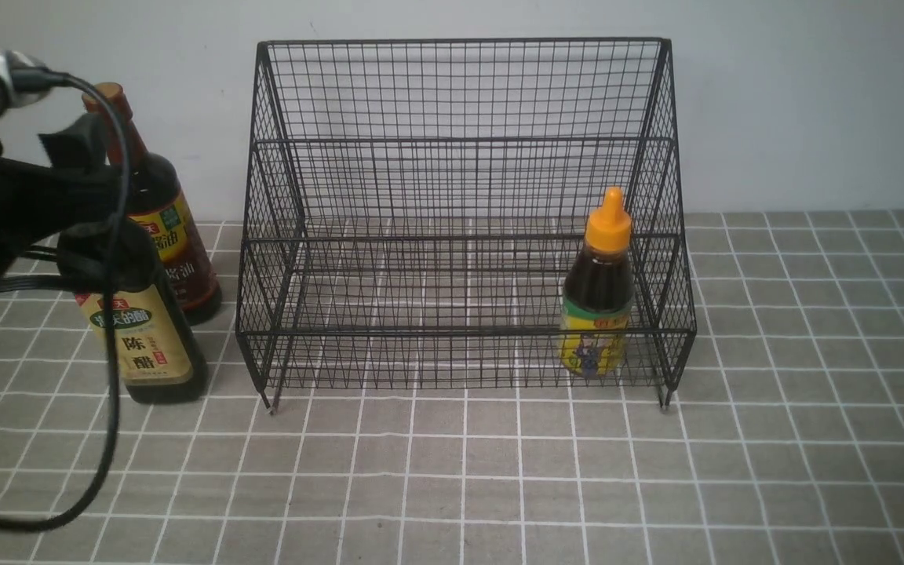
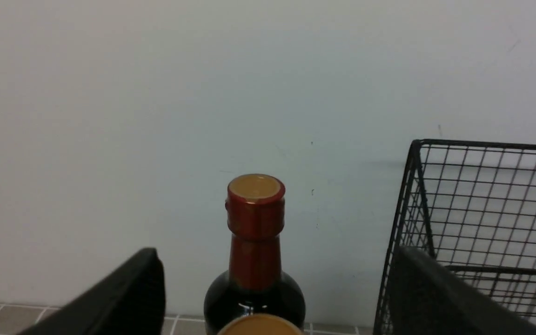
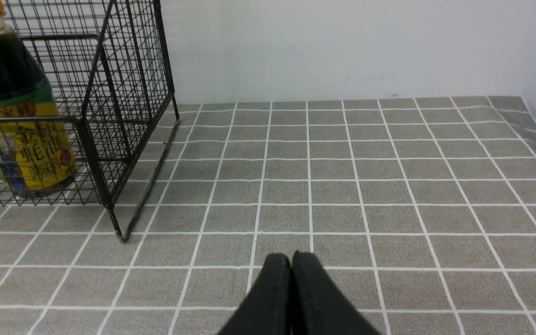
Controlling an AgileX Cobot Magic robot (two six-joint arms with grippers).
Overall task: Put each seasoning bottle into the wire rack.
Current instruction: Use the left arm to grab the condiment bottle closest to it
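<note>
The black wire rack point(image 1: 460, 141) stands at the middle back of the table. The small squeeze bottle point(image 1: 599, 302) with the orange nozzle stands upright in its lowest tier at the right end, also seen as the squeeze bottle point(image 3: 19, 121). Two seasoning bottles stand outside, left of the rack: the beige-labelled bottle point(image 1: 150, 345) in front and the taller brown-capped bottle point(image 1: 162, 220) behind. My left gripper point(image 1: 91, 196) hovers at the front bottle's top, hiding its cap. In the left wrist view that gripper point(image 2: 277, 260) is open, with the gold cap point(image 2: 258, 327) between and below its fingers point(image 2: 128, 298). My right gripper point(image 3: 291, 258) is shut and empty, low over the table.
The left arm's black cable point(image 1: 111, 408) loops down over the table's front left. A pale wall point(image 1: 813, 102) rises right behind the rack and bottles. The rack's corner point(image 2: 417, 195) lies close beside my left gripper. The grey tiled cloth point(image 3: 389, 177) stretches right of the rack point(image 3: 123, 107).
</note>
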